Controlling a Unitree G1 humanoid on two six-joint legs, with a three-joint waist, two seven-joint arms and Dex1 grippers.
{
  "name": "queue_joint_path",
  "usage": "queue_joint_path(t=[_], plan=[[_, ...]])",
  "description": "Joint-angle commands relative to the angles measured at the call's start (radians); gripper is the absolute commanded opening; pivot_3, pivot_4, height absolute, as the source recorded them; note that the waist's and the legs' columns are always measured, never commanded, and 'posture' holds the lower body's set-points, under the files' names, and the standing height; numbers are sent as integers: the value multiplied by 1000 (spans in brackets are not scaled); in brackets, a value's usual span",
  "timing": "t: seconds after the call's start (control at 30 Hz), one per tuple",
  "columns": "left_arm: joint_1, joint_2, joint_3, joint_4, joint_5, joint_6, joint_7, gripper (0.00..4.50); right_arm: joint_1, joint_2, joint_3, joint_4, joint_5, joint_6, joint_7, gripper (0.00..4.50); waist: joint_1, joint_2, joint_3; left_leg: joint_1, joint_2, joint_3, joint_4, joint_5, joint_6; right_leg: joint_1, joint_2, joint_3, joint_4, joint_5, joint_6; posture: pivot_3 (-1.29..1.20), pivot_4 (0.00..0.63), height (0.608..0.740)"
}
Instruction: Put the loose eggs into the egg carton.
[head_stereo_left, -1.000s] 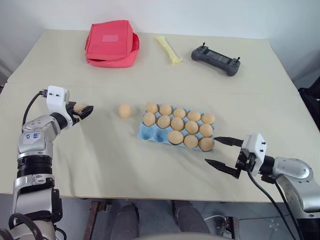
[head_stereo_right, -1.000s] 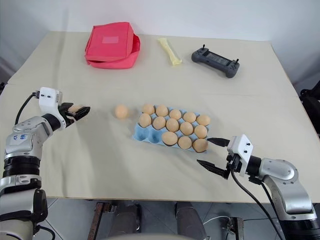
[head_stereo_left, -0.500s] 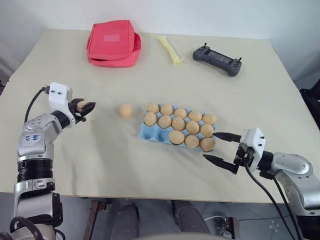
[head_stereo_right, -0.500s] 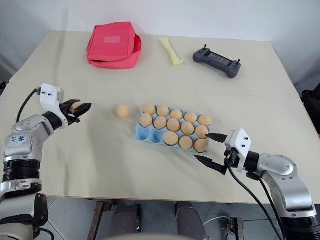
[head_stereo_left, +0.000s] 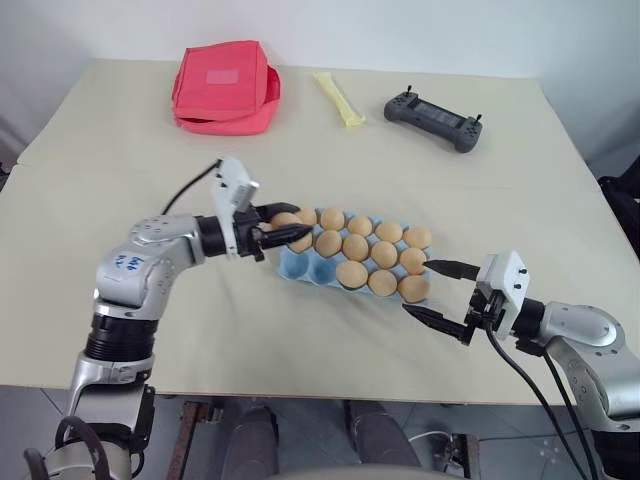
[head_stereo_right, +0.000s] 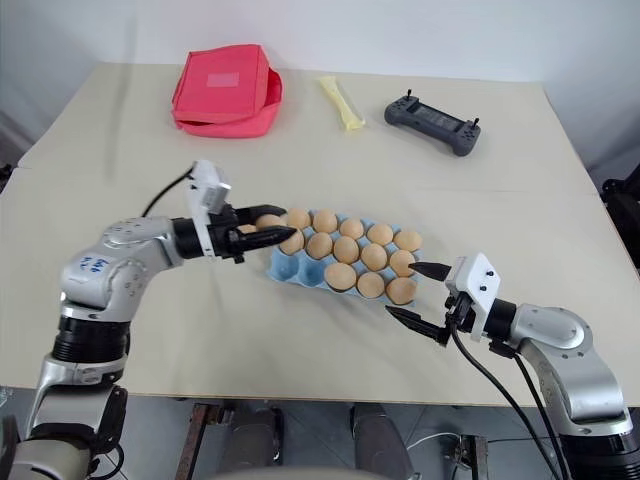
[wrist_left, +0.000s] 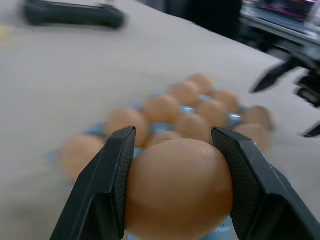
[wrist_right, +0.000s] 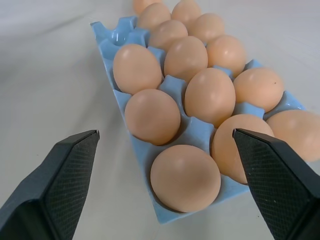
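My left gripper (head_stereo_left: 303, 222) is shut on a pale orange-tan loose egg (wrist_left: 177, 190) and holds it level, just above the left end of the light blue egg carton (head_stereo_left: 300, 266). Both black fingers (wrist_left: 107, 180) press the egg's sides. The carton holds several eggs (wrist_right: 152, 116); two cups at its front left corner are bare. My left hand covers the table just left of the carton. My right gripper (head_stereo_left: 418, 288) hangs open by the carton's right front corner, pointing at it, with nothing between its fingers.
A red fabric pouch (head_stereo_left: 225, 85) lies at the far left of the table. A yellow strip (head_stereo_left: 338, 98) and a black handheld controller (head_stereo_left: 432, 118) lie at the back. The table's front edge runs close below both arms.
My left arm has swung right across the table with the egg, from the far left to the carton's left end. The right gripper has stayed put and open.
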Motion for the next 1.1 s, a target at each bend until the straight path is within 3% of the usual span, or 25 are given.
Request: queue_joint_path(t=[0.03,0.33,0.37,0.53,0.57,0.77,0.97,1.1], plan=[[-37,-14,-23,-9,-6,-24,-43,2156,9,4,-27,-49,20,4,-22,4500,0,0,0,0,0,0,0,0,0,0,0,0,0,0,0,0,150,740],[-72,-58,-99,39,36,-39,-78,2156,46,1,-41,-105,34,26,-65,4500,2,0,0,0,0,-1,1,0,0,0,0,0,0,0,0,0,150,740],[-72,-59,-102,40,39,-38,-78,2854,51,-2,-43,-110,36,28,-67,4500,2,0,0,0,0,-1,1,0,0,0,0,0,0,0,0,0,150,740],[-72,-61,-112,61,67,-57,-70,4361,62,-8,-51,-122,43,33,-74,4500,2,0,0,0,0,-1,1,0,0,0,0,0,0,0,0,0,150,740],[-72,-62,-112,63,70,-59,-69,4458,62,-8,-51,-124,44,35,-75,4500,2,0,0,0,0,-1,1,0,0,0,0,0,0,0,0,0,150,740],[-57,-67,-97,39,74,-65,-55,4458,46,-11,-48,-122,42,46,-70,4500,2,0,0,0,0,-1,1,0,0,0,0,0,0,0,0,0,150,740],[-33,-21,68,-3,21,-58,4,4458,71,-11,-66,-56,29,-17,-19,4500,1,0,0,0,0,-1,1,0,0,0,0,0,0,0,0,0,150,740],[47,71,188,-39,3,-29,28,4458,89,-9,-78,22,17,-93,34,4500,-2,0,0,0,0,-1,0,0,0,0,0,0,0,0,0,0,150,740]])
